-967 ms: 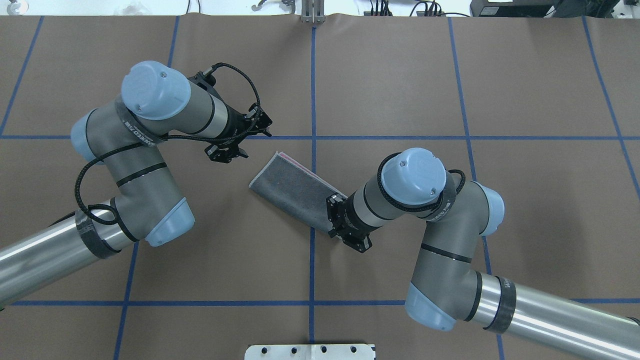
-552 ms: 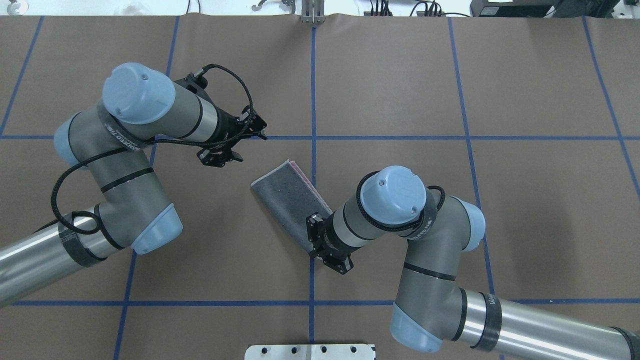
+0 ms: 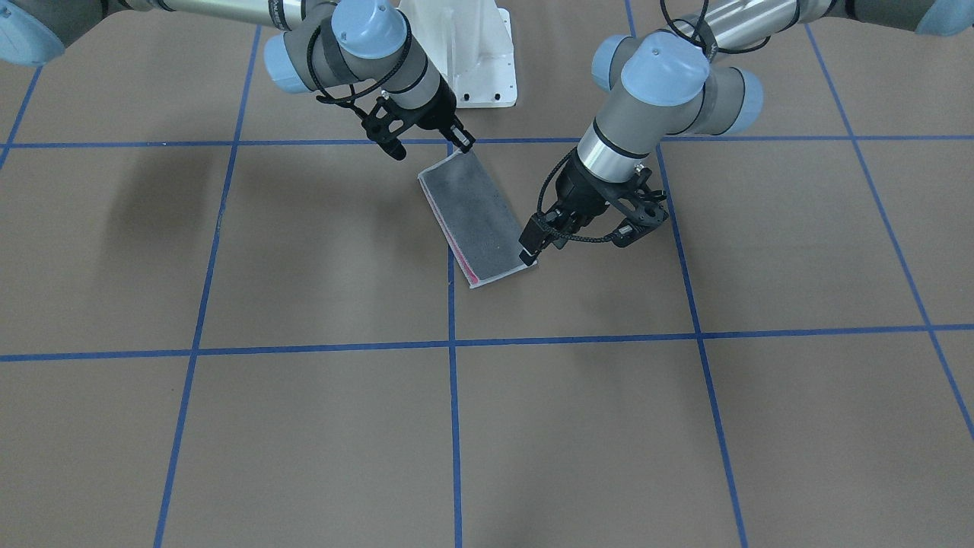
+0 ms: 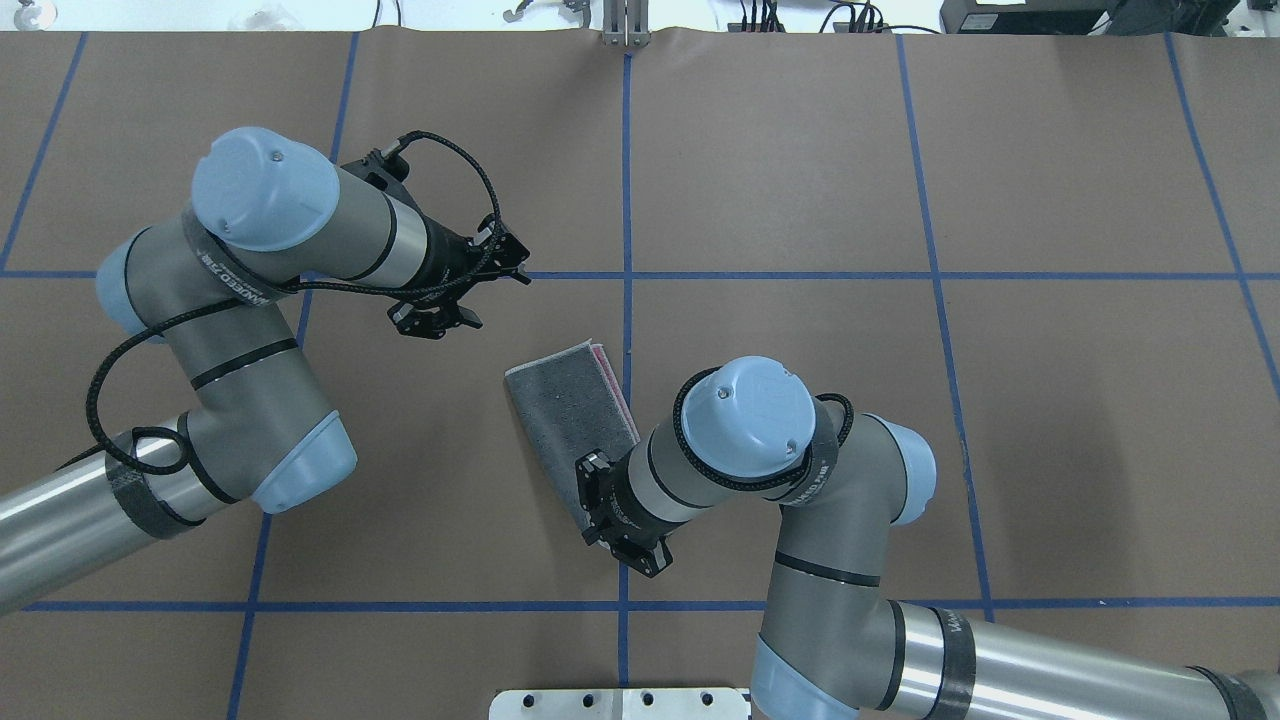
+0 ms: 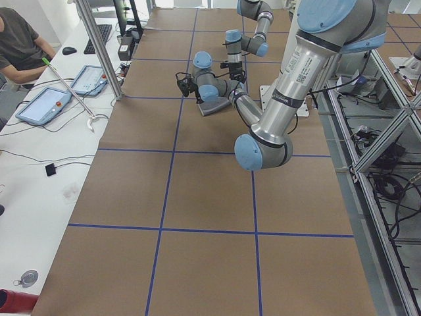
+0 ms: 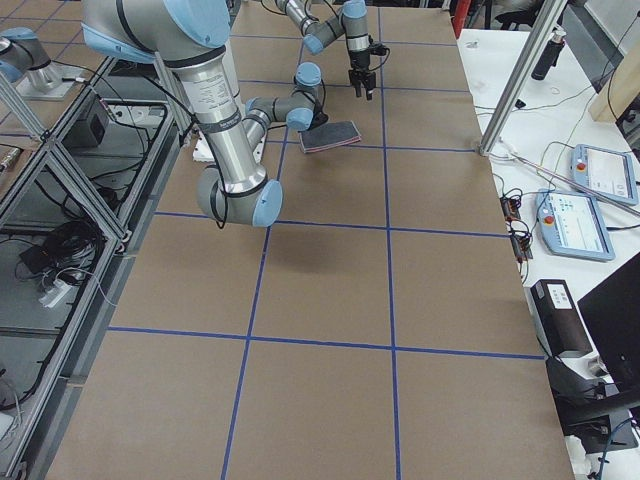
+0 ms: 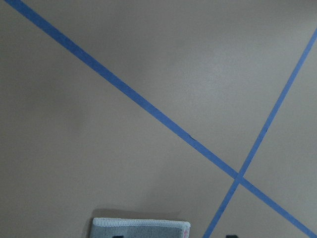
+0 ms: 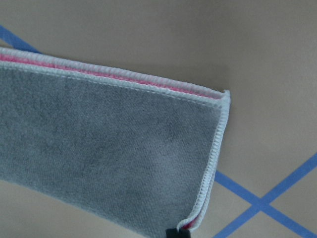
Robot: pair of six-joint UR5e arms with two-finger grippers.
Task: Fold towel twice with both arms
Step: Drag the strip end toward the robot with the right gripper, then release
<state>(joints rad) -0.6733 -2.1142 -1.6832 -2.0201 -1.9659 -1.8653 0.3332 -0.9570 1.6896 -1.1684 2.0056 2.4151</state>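
The towel (image 4: 565, 410) lies near the table's middle as a long folded strip, dark grey face up, with a pink edge along one long side. It also shows in the front view (image 3: 475, 213) and the right wrist view (image 8: 99, 134). My right gripper (image 4: 592, 502) is shut on the towel's corner at the end nearest the robot base; in the front view it (image 3: 460, 144) sits at that end. My left gripper (image 3: 530, 247) hangs above the table by the towel's far end, apart from it and empty, and looks open. The left wrist view shows only the towel's hem (image 7: 141, 225) from above.
The brown table cover carries a grid of blue tape lines (image 4: 627, 200). The white pedestal base (image 3: 472, 61) stands at the robot's edge. An operator (image 5: 20, 46) and tablets sit at a side bench beyond the table's far edge.
My right gripper has pulled its end of the towel toward the robot base and leftward, swinging the strip more upright in the overhead view. My left arm has drawn back a little to the left.
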